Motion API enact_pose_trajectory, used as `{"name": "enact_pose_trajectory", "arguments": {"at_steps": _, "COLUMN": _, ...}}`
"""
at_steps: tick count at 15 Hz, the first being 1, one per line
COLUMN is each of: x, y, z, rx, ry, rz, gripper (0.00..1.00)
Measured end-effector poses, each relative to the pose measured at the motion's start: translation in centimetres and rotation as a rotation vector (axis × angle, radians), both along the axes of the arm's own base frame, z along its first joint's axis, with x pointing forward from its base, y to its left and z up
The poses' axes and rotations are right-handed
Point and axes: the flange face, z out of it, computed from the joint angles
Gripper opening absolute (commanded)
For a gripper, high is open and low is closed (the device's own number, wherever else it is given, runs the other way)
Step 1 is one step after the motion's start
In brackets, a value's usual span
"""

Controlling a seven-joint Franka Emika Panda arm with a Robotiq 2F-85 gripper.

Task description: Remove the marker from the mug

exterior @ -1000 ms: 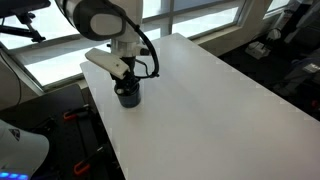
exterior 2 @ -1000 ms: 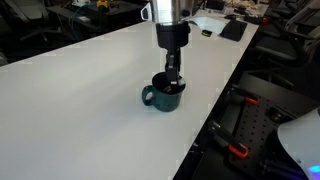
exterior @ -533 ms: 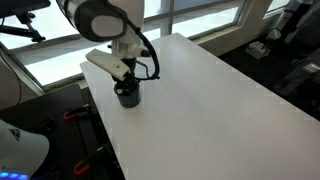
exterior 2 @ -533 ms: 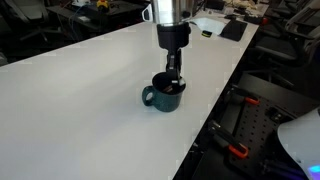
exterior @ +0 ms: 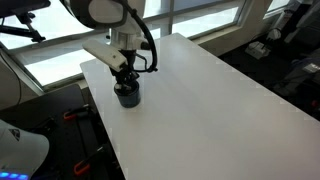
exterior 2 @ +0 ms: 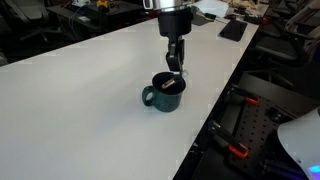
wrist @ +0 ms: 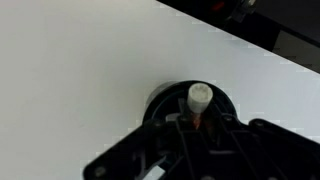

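The small dark green mug (exterior: 127, 96) stands near the table's edge; it also shows in the other exterior view (exterior 2: 160, 95) and, as a dark rim, in the wrist view (wrist: 160, 104). My gripper (exterior 2: 176, 66) hangs straight above the mug (exterior: 123, 76), shut on the marker (wrist: 200, 97). In the wrist view the marker's pale round end points at the camera, with a red part between the fingers (wrist: 198, 124). The marker's lower end (exterior 2: 172, 84) is down inside the mug.
The white table (exterior 2: 90, 80) is wide and bare around the mug; its edge (exterior 2: 205, 115) lies close beside the mug. Black flat items (exterior 2: 232, 30) lie at the far end. Red-handled clamps (exterior 2: 237, 150) sit below the table edge.
My gripper has risen straight up above the mug, carrying the marker with it. The mug has not moved.
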Motion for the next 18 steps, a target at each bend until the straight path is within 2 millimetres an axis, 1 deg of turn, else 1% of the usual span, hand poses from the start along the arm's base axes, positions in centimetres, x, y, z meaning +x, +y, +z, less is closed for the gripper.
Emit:
{"name": "enact_pose_trajectory", "arguments": {"at_steps": 3, "x": 0.0, "y": -0.1, "z": 3.4, "rx": -0.005, "ry": -0.002, "rz": -0.008, "gripper": 0.05}}
{"name": "enact_pose_trajectory", "arguments": {"at_steps": 6, "x": -0.3, "y": -0.7, "z": 8.4, "rx": -0.041, "ry": -0.068, "rz": -0.074, "gripper": 0.05}}
{"name": "enact_pose_trajectory", "arguments": {"at_steps": 9, "x": -1.1, "y": -2.7, "z": 13.2, "rx": -0.112, "ry": -0.162, "rz": -0.168, "gripper": 0.05}}
{"name": "enact_pose_trajectory", "arguments": {"at_steps": 11, "x": -1.9, "y": -4.7, "z": 15.1, "rx": -0.173, "ry": -0.223, "rz": -0.244, "gripper": 0.05}}
{"name": "enact_pose_trajectory", "arguments": {"at_steps": 12, "x": -2.3, "y": -5.9, "z": 15.5, "rx": -0.207, "ry": -0.244, "rz": -0.284, "gripper": 0.05}}
{"name": "enact_pose_trajectory", "arguments": {"at_steps": 14, "x": -2.9, "y": -8.0, "z": 15.2, "rx": -0.255, "ry": -0.277, "rz": -0.357, "gripper": 0.05}}
{"name": "enact_pose_trajectory", "arguments": {"at_steps": 16, "x": -3.4, "y": -9.6, "z": 13.4, "rx": -0.276, "ry": -0.312, "rz": -0.416, "gripper": 0.05}}
{"name": "enact_pose_trajectory", "arguments": {"at_steps": 18, "x": -3.6, "y": -10.4, "z": 11.0, "rx": -0.278, "ry": -0.354, "rz": -0.464, "gripper": 0.05}}
